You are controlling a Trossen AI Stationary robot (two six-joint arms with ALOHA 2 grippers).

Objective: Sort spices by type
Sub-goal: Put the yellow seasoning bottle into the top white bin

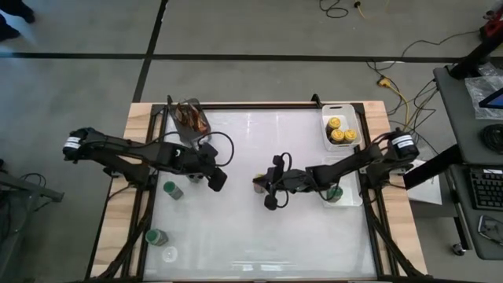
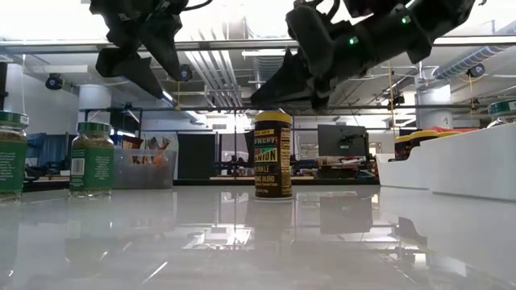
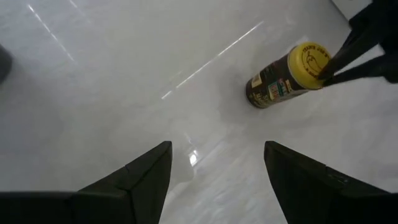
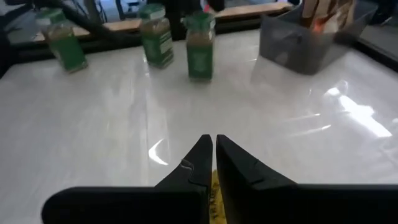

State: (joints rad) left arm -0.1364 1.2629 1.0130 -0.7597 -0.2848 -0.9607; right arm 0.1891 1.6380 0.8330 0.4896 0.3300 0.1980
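A dark jar with a yellow lid (image 3: 283,79) stands upright on its base near the table's middle (image 1: 258,182) (image 2: 272,155). My right gripper (image 1: 271,189) (image 4: 213,142) is shut, its tips on that lid. My left gripper (image 1: 216,181) (image 3: 217,149) hangs open above bare table to the jar's left, with nothing between its fingers. Three green-lidded jars (image 1: 171,189) (image 1: 155,236) stand at the table's left. Yellow-lidded jars (image 1: 339,130) sit in a white tray (image 1: 338,108) at the far right. My right gripper meets the top of the jar's yellow lid (image 3: 316,62) with its shut fingertips (image 3: 339,59), not pinching it. The fingers come from the table's right side, slanting slightly down. The jar stands upright on the table.
A grey square cup of brown sticks (image 1: 191,118) (image 4: 305,37) stands at the far left. A second white tray (image 1: 351,198) at the right edge holds a green-lidded jar (image 1: 334,192). The near half of the white table is mostly bare.
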